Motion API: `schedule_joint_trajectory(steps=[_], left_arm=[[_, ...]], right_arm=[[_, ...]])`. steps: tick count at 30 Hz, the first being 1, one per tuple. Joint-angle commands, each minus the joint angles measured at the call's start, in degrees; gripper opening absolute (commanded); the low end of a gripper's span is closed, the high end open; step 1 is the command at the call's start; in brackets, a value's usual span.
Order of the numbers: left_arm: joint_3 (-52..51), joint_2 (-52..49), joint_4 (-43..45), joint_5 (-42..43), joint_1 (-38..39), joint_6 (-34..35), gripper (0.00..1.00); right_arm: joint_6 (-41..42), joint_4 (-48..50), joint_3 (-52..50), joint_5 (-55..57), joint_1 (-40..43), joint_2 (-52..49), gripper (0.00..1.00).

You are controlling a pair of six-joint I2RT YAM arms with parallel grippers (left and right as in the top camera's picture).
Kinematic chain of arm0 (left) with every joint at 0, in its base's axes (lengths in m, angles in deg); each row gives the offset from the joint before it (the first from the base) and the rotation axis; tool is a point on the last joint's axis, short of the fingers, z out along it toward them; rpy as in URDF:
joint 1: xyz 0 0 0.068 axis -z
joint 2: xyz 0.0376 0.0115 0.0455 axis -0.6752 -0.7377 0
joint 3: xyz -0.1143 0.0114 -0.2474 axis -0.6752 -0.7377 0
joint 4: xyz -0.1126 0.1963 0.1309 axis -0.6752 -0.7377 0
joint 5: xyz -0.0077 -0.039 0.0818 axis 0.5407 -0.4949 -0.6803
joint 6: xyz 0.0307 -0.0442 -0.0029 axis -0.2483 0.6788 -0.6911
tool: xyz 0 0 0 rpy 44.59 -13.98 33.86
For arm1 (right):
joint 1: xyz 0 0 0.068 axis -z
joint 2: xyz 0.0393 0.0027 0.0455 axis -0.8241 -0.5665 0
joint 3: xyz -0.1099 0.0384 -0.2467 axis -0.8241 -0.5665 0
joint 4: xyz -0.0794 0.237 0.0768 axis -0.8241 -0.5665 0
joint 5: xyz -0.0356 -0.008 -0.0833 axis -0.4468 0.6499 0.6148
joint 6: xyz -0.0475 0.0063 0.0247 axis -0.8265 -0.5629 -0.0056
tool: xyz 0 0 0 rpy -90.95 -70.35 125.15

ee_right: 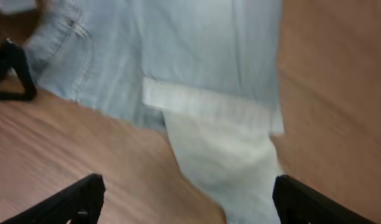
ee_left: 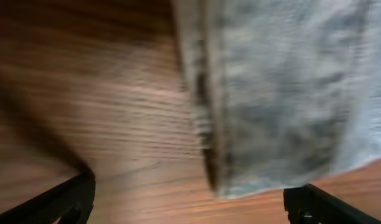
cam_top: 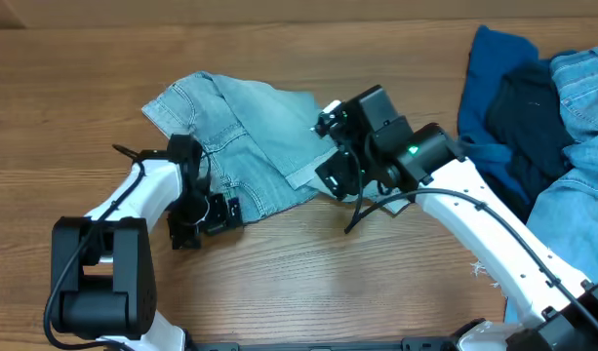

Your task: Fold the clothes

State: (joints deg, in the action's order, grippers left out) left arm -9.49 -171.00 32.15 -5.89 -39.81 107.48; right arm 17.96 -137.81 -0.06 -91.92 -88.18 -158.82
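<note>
pale light-wash denim jeans (cam_top: 245, 136) lie mid-table in a rumpled, roughly triangular heap with stitched seams showing. 1 cuff (ee_right: 209, 109) is turned back, its inside paler. left gripper (ee_left: 190, 208) is at the heap's near-left edge, jaws spread wide, nothing clamped; a thick seamed edge lies just ahead, blurred. right gripper (ee_right: 187, 202) is over the cuff on the heap's right edge, jaws also wide, empty. table (cam_top: 279, 283) is smooth wood grain. far right is a soft pile: royal blue garment (cam_top: 494, 68), dark navy garment (cam_top: 533, 117), light denim garment (cam_top: 581, 78).
</note>
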Motion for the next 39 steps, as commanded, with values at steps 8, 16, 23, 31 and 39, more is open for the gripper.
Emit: schedule_joint_trajectory(steps=[8, 16, 23, 31, 39], left_arm=[[-4.1, 0.9, 5.0, -4.8, 0.3, 2.3, 1.00], [-4.1, 0.9, 5.2, -4.7, 0.3, 2.3, 1.00], [-4.0, 0.9, 5.7, -4.7, 0.3, 2.3, 1.00], [-4.0, 0.9, 6.1, -4.7, 0.3, 2.3, 1.00], [-4.0, 0.9, 6.5, -4.8, 0.3, 2.3, 1.00]], right_arm=[[-4.0, 16.6, -4.7, -0.7, -6.0, -18.6, 0.70], [-3.8, 21.7, -4.7, -0.3, -6.2, -23.2, 0.62], [-3.9, 23.1, -4.7, 2.3, -6.2, -26.3, 0.57], [2.2, 23.3, -4.5, 12.6, -6.2, -25.1, 0.04], [2.6, 36.9, -0.7, 34.6, 0.0, -8.4, 0.04]])
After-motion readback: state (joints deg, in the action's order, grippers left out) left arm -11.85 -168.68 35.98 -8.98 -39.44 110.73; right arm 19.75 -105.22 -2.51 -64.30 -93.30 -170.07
